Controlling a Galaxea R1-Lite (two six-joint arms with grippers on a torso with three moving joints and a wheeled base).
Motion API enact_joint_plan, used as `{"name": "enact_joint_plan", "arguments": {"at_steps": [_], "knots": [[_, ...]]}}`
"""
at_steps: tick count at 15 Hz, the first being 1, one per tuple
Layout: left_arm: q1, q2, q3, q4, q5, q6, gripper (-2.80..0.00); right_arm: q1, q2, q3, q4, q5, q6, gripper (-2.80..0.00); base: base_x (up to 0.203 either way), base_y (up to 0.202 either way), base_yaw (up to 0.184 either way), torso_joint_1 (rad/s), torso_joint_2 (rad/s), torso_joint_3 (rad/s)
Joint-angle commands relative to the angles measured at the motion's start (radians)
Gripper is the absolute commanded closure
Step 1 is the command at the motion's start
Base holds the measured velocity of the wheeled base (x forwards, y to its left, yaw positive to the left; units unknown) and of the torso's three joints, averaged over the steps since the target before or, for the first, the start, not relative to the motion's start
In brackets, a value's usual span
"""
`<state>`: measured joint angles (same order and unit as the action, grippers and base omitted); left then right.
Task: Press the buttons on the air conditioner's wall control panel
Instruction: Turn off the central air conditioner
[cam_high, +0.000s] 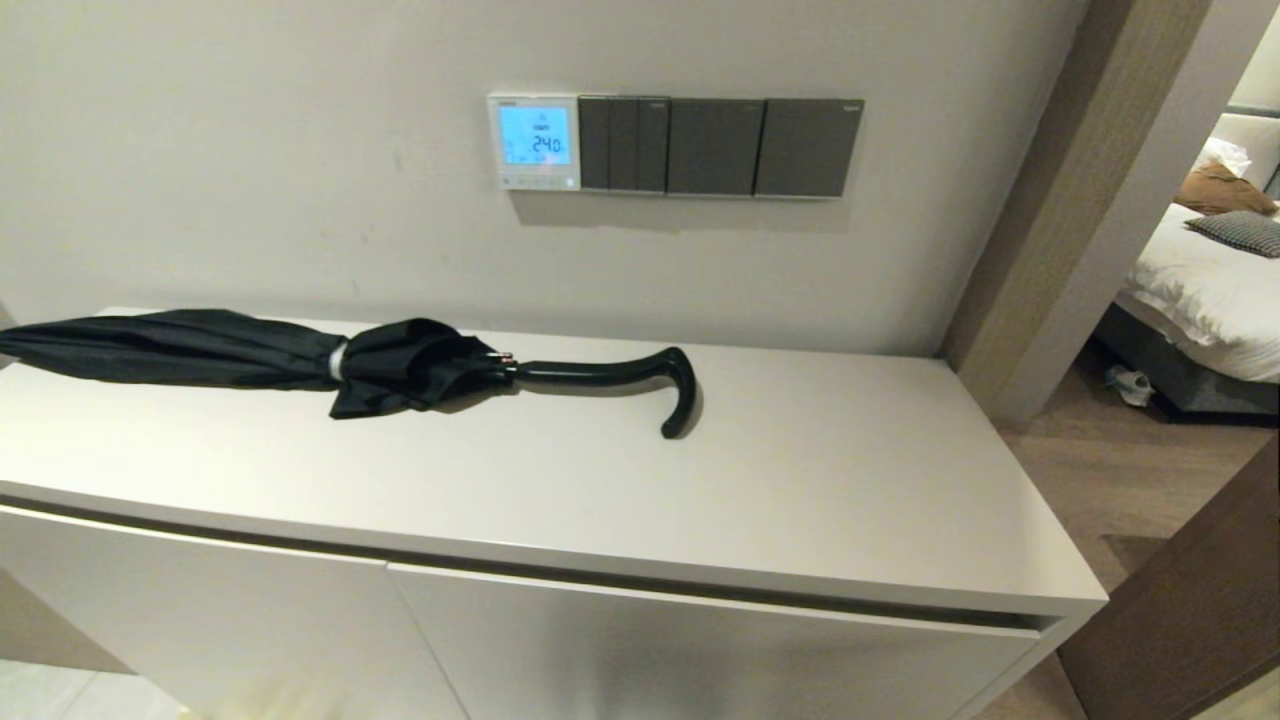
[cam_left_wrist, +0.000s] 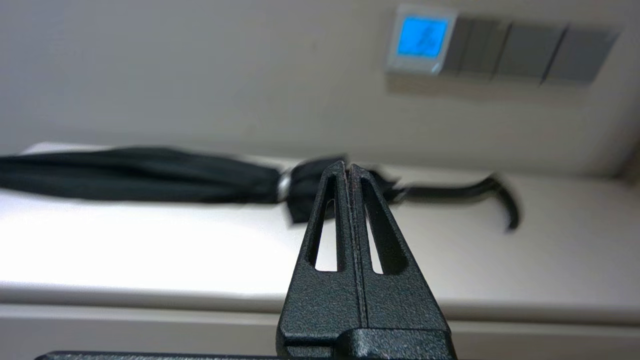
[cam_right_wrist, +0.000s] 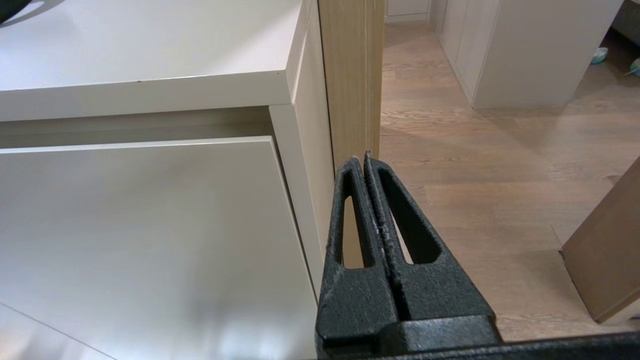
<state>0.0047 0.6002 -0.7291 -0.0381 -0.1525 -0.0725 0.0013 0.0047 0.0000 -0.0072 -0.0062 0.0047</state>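
White cabinet (cam_high: 800, 480) bears an umbrella (cam_high: 300, 360) (black, folded) beneath the control panel (cam_high: 534, 142).

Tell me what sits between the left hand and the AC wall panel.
Nothing blocks the line in the air. The left hand, shut, sits low in front of the cabinet; the umbrella lies flat on the cabinet top below the control panel, so it would be passed over. The right hand is parked by the cabinet's side.

Umbrella (cam_high: 250, 355) across cabinet top (cam_high: 800, 480)
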Motion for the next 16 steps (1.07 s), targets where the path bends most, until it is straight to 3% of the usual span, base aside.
{"name": "enact_joint_plan", "arguments": {"at_steps": [1, 3, 6, 9, 13, 16], "knots": [[-0.007, 0.239, -0.142, -0.014, -0.04, -0.067, 0.0, 0.0, 0.0, 0.003, 0.0, 0.0, 0.0, 0.0, 0.0, 0.0, 0.0, 0.0, 0.0, 0.0], [-0.046, 0.359, -0.266, -0.023, -0.068, -0.139, 0.0, 0.0, 0.001, 0.003, 0.0, 0.0, 0.0, 0.0, 0.0, 0.0, 0.0, 0.0, 0.0, 0.0], [-0.123, 0.448, -0.356, -0.029, -0.066, -0.18, 0.0, 0.0, 0.0, 0.003, 0.0, 0.0, 0.0, 0.0, 0.0, 0.0, 0.0, 0.0, 0.0, 0.0], [-0.253, 0.559, -0.41, -0.046, 0.025, -0.191, 0.0, 0.0, 0.001, 0.003, 0.0, 0.0, 0.0, 0.0, 0.0, 0.0, 0.0, 0.0, 0.0, 0.0], [-0.46, 0.71, -0.441, -0.131, 0.217, -0.186, 0.0, 0.0, 0.0, 0.003, 0.0, 0.0, 0.0, 0.0, 0.0, 0.0, 0.0, 0.0, 0.0, 0.0], [-0.506, 0.808, -0.462, -0.203, 0.28, -0.172, 0.0, 0.0, 0.001, 0.003, 0.0, 0.0, 0.0, 0.0, 0.0, 0.0, 0.0, 0.0, 0.0, 0.0]]}}
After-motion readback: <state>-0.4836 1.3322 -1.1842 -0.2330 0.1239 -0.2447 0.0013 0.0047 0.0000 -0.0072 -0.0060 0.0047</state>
